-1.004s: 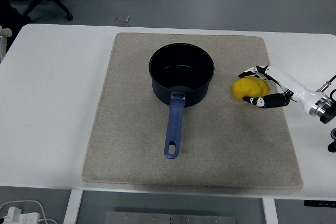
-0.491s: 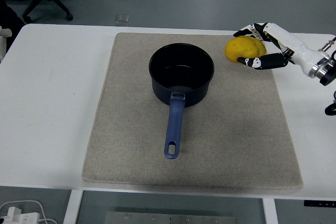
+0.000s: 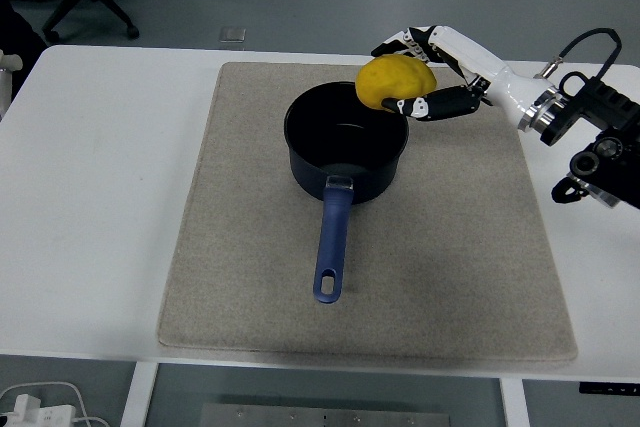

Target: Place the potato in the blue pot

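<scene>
The right hand (image 3: 425,72) is closed around the potato (image 3: 395,81), with fingers (image 3: 400,44) curling over its far side and the thumb pressing in from the near side. That pinch from opposite sides looks suited to a rounded, smooth thing that could roll out of a looser hold. The potato is carried in the air, clear of the mat (image 3: 440,247), and sits over the pot's (image 3: 345,142) far right rim, partly over the opening and partly outside it. By this view the potato is not yet centred, so letting go now could drop it on the rim and send it bouncing off; a little more travel to the left and toward the near edge would likely put it squarely over the hollow.

The wrist and forearm reach in from the right edge at a shallow slant, which keeps the arm clear of the pot wall while the hand leads over it.

The pot stands upright and empty in the middle of the mat, its handle (image 3: 330,242) pointing toward the near edge, away from the arm's path, so nothing blocks the approach. The mat lies flat on the tabletop (image 3: 100,197), probably there to stop the pot sliding. The left arm is not in view.
</scene>
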`<state>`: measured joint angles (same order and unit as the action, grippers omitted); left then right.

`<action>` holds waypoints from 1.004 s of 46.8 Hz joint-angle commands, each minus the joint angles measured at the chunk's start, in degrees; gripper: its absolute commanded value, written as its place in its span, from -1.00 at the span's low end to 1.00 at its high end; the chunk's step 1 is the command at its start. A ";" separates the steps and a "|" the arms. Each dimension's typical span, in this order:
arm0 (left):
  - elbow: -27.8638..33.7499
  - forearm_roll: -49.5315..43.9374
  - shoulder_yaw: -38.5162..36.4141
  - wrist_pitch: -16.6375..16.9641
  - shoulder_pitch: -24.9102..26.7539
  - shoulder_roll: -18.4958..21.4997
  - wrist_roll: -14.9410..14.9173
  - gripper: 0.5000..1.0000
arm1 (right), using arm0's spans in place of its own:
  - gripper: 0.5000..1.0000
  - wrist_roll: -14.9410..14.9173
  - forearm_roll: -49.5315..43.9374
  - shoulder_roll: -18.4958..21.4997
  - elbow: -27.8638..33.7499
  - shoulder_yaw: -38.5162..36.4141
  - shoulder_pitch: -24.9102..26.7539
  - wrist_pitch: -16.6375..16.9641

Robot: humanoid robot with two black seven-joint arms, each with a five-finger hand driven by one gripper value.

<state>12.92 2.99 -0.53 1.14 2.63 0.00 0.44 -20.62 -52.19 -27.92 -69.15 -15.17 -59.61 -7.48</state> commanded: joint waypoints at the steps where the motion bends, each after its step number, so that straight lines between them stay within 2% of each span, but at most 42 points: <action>1: 0.00 0.00 0.00 0.00 0.00 0.00 0.00 0.99 | -1.00 0.23 -0.19 2.26 0.15 1.36 0.11 -0.08; 7: 0.00 0.00 0.00 0.00 0.00 0.00 0.00 0.99 | -1.00 0.76 -0.28 4.81 0.94 2.33 0.20 -0.34; 23: 0.52 -0.09 0.09 0.00 0.00 0.00 0.00 0.99 | -1.00 0.76 -0.02 13.24 8.32 2.60 -2.26 -0.34; 32: 0.70 0.00 0.09 0.00 0.00 0.00 0.00 0.99 | -1.00 0.67 -0.19 17.90 13.77 5.32 -2.53 -0.25; 47: 1.14 -0.09 0.09 0.00 0.00 0.00 0.00 0.99 | -1.00 0.14 -0.90 18.96 19.40 5.58 -3.58 0.45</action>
<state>14.07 2.91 -0.44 1.14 2.63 0.00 0.43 -20.31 -53.02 -8.89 -50.42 -9.69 -62.96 -7.34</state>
